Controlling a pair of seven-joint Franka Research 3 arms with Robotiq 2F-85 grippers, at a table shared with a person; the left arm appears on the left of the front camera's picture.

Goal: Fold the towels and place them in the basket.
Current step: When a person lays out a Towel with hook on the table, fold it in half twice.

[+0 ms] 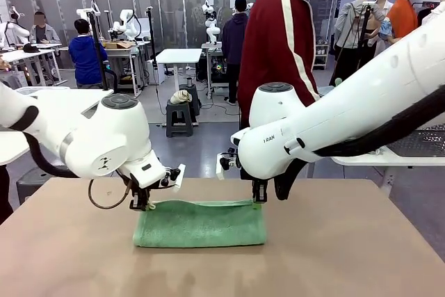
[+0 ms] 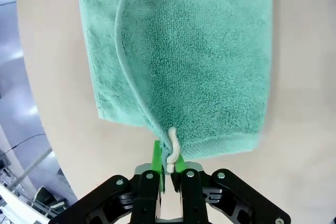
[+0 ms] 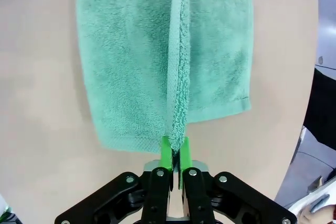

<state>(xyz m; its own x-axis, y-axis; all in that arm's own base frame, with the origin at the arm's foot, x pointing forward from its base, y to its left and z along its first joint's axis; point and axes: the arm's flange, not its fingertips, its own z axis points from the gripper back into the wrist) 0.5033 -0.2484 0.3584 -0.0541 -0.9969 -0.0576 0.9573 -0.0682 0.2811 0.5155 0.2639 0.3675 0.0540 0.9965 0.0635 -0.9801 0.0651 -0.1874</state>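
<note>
Pinching both far corners of a folded towel point(image 1: 200, 224), mid-table point(image 1: 348, 255).
Print on R arm point(image 1: 327, 130) reads "FRAN", rest cut off. L gripper point(image 1: 141, 205) clamped tight on towel's 10 o'clock corner, white tag point(image 2: 172, 141) betw. its pads. R gripper point(image 1: 259, 198) clamped on 2 o'clock corner. Towel sits at 6 o'clock in front view. Person point(image 1: 278, 39) at 12, legs hidden behind R arm.

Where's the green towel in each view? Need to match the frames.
Front: towel lower centre, lying on the table, left gripper and right gripper pinching its far edge.
Left wrist: towel top centre, running down to the left gripper.
Right wrist: towel top centre too.
Shared landmark: tan table.
</note>
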